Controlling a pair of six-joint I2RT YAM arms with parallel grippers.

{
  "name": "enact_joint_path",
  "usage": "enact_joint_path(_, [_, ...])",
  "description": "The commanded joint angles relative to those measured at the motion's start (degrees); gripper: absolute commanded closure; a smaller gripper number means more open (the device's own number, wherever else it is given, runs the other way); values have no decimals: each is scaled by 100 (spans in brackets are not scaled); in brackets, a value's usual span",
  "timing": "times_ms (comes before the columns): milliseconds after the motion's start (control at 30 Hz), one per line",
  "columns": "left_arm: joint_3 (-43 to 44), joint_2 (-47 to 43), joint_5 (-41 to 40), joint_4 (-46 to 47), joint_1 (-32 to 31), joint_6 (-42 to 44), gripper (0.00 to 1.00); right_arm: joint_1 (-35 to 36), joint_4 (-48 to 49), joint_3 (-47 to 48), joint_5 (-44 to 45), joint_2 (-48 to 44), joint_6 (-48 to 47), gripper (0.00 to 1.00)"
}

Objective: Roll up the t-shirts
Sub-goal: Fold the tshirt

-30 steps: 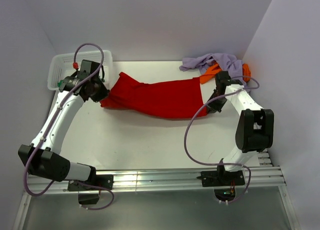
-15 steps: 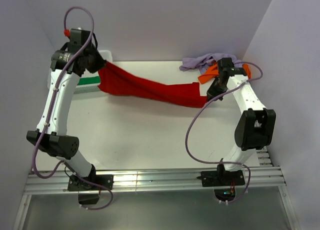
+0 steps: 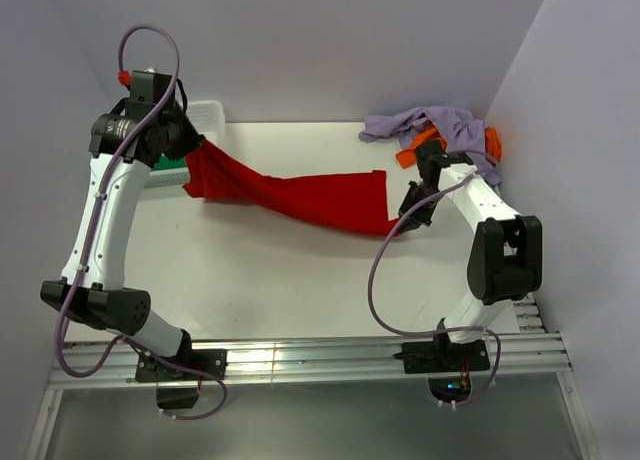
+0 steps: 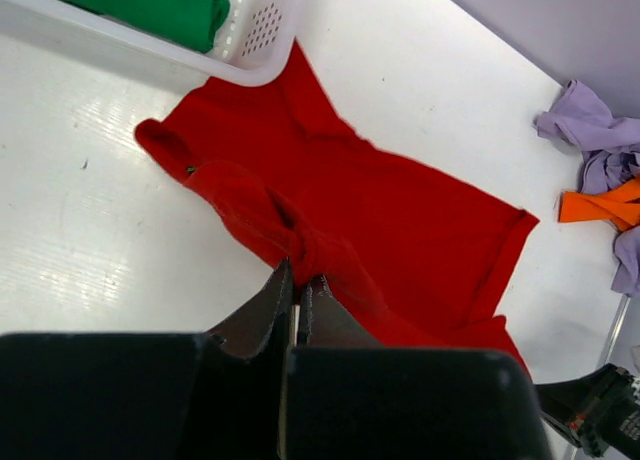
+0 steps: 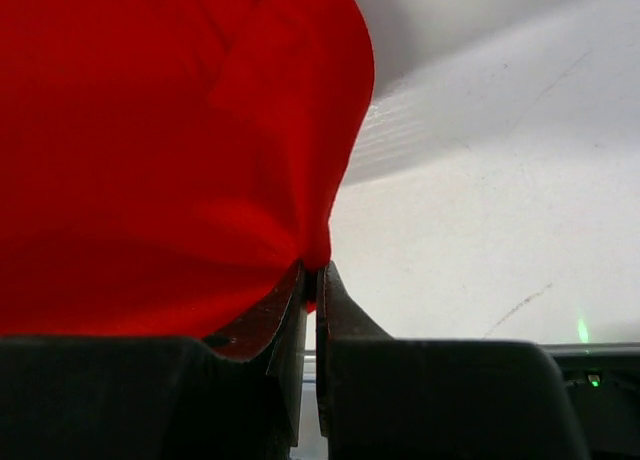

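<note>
The red t-shirt hangs stretched between my two grippers above the white table. My left gripper is shut on its left end, raised near the basket; the wrist view shows the jaws pinching red cloth. My right gripper is shut on the shirt's right edge, low over the table; its wrist view fills with red cloth. A green t-shirt lies in the basket. Lavender and orange t-shirts lie heaped at the back right.
The white lattice basket stands at the back left, behind my left arm. Lilac walls close the back and both sides. The metal rail with the arm bases runs along the near edge.
My left gripper rose from the table with the shirt's left end and now sits higher. My right gripper moved back, then forward and left. The shirt hangs stretched.
</note>
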Motion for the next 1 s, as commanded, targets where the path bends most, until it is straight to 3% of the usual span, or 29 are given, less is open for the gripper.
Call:
enact_joint_path(0, [137,-278,-231,195,50,191,100,-40,-182,538,38,53,-80,100])
enact_joint_path(233, [-696,-514,138,599,50,76,100,-409,-561,3343,619,713,166,100])
enact_joint_path(367, [-1014,-646,182,644,59,59,100,-418,-351,2320,515,188,166,100])
enact_joint_path(467, [-1049,-752,130,556,59,76,100,-479,158,293,330,-540,193,100])
enact_joint_path(567, [-909,-778,68,433,59,111,100,-523,230,-432,382,-1071,237,100])
enact_joint_path(733, [-715,-770,77,336,59,120,100,-523,63,-470,444,-1151,131,100])
enact_joint_path(967, [-1278,-919,261,520,59,50,100,-523,134,-401,383,-993,140,100])
